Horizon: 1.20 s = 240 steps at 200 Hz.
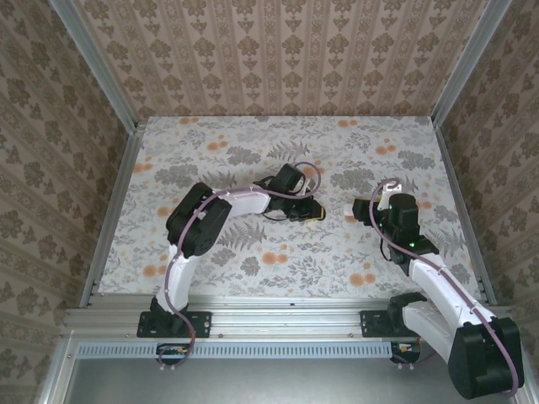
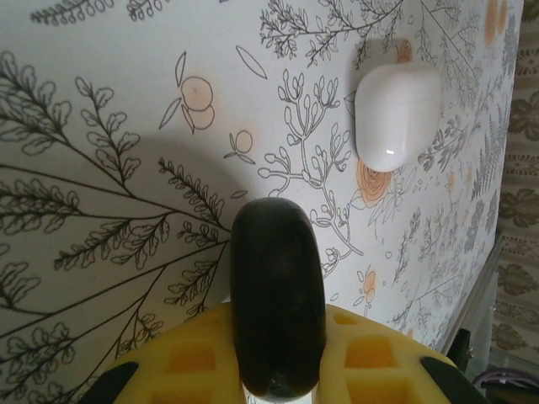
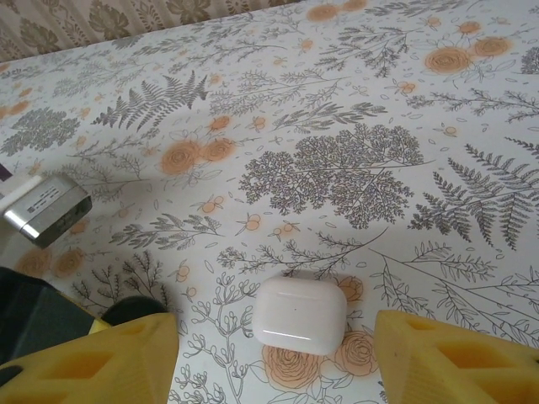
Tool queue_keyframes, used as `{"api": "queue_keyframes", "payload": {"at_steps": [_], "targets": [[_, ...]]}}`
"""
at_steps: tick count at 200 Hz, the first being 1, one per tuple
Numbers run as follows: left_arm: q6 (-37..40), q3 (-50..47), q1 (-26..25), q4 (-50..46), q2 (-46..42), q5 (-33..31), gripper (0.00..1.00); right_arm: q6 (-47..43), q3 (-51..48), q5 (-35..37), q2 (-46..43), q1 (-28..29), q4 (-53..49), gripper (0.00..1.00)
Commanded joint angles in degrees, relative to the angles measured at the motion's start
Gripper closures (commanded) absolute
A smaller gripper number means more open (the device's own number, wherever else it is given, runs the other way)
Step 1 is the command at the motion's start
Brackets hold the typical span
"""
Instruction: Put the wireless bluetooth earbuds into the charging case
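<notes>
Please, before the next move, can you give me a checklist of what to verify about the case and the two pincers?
1. The case lies flat on the table: ok.
2. The lid of the case is open to take an earbud: not ok, it looks closed.
3. The right pincer is open and faces the case: ok.
4. The left pincer is shut: ok.
5. An earbud is in the left pincer: cannot tell; a black rounded piece sits at its tip, and I cannot identify it.
6. The left pincer is apart from the case: ok.
</notes>
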Motion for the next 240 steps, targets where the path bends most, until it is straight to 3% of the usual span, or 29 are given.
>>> {"api": "queue_keyframes", "payload": {"at_steps": [1, 38, 87, 114, 156, 175, 178, 180, 189, 195, 198, 229, 240], "targets": [[-2.4, 1.7, 0.7, -4.7, 1.4, -0.3, 0.79, 0.3, 1.8, -0.8, -1.6, -0.4, -0.4, 0.36], [-0.6, 1.9, 1.4, -10.3, -0.4, -3.8, 0.61, 0.0, 1.5, -0.1, -3.6, -0.5, -1.2, 0.36], [3.1, 1.0, 1.9, -16.8, -4.6, -7.9, 0.55, -1.2, 1.7, 0.1, -3.4, -1.0, -2.2, 0.35], [7.1, -0.8, 2.3, -21.4, -9.3, -13.3, 0.5, -2.3, 1.6, 0.2, -3.0, -1.3, -1.6, 0.34], [13.6, -5.2, 5.3, -27.0, -21.4, -27.6, 0.41, -5.1, 1.7, 0.5, 1.0, -2.0, 1.0, 0.31], [17.4, -8.0, 7.6, -27.8, -27.7, -35.3, 0.34, -6.1, 1.7, 1.6, 3.2, -2.3, 2.9, 0.18], [18.2, -8.7, 8.1, -27.7, -28.9, -36.9, 0.32, -6.2, 1.8, 1.8, 3.6, -2.3, 3.2, 0.05], [18.6, -9.2, 8.4, -27.4, -29.6, -37.5, 0.31, -6.4, 1.8, 1.9, 3.8, -2.3, 3.4, 0.01], [20.8, -11.6, 9.8, -26.3, -33.1, -41.6, 0.23, -6.7, 1.7, 2.9, 5.1, -2.5, 4.7, 0.0], [22.8, -13.4, 10.7, -25.2, -35.5, -44.0, 0.04, -7.1, 1.6, 3.6, 6.0, -2.7, 5.6, 0.0], [23.9, -14.7, 11.1, -24.5, -36.8, -45.2, 0.01, -7.2, 1.6, 3.9, 6.5, -2.8, 6.1, 0.0], [31.7, -28.8, 13.5, -13.9, -50.4, -63.5, 0.0, -9.1, 1.3, 6.0, 12.0, -3.5, 11.5, 0.0], [33.9, -34.9, 15.1, -8.4, -55.2, -67.2, 0.0, -9.8, 0.3, 6.6, 13.6, -3.7, 15.6, 0.0]]}}
